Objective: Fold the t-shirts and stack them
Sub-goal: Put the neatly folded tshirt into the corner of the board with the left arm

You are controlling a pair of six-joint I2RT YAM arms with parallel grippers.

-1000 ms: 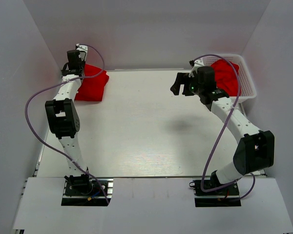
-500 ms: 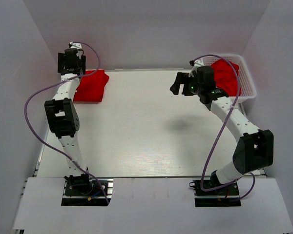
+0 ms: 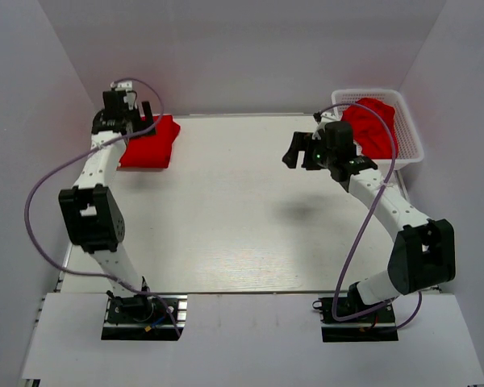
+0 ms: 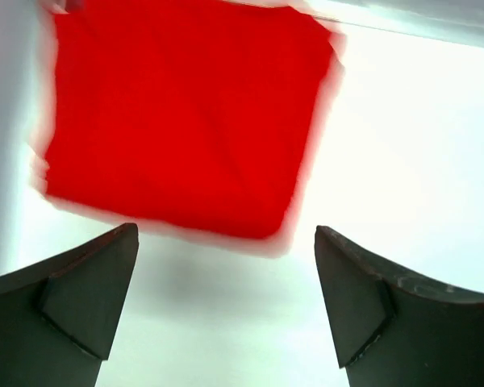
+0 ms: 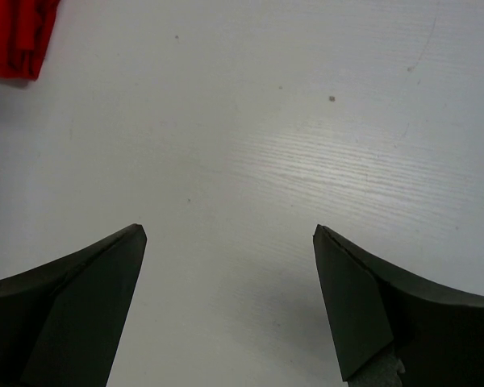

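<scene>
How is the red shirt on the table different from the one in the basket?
The table shirt is folded flat; the basket shirt is a crumpled heap. The table shirt lies on the table; the basket shirt sits in the white basket. Both are bright red.

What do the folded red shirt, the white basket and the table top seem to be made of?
Folded red shirt: soft matte cloth, perhaps cotton; limp, rounded edges.
White basket: likely moulded plastic; thin mesh walls.
Table top: white, faintly glossy, perhaps painted or laminated wood; fine grain lines show.
</scene>
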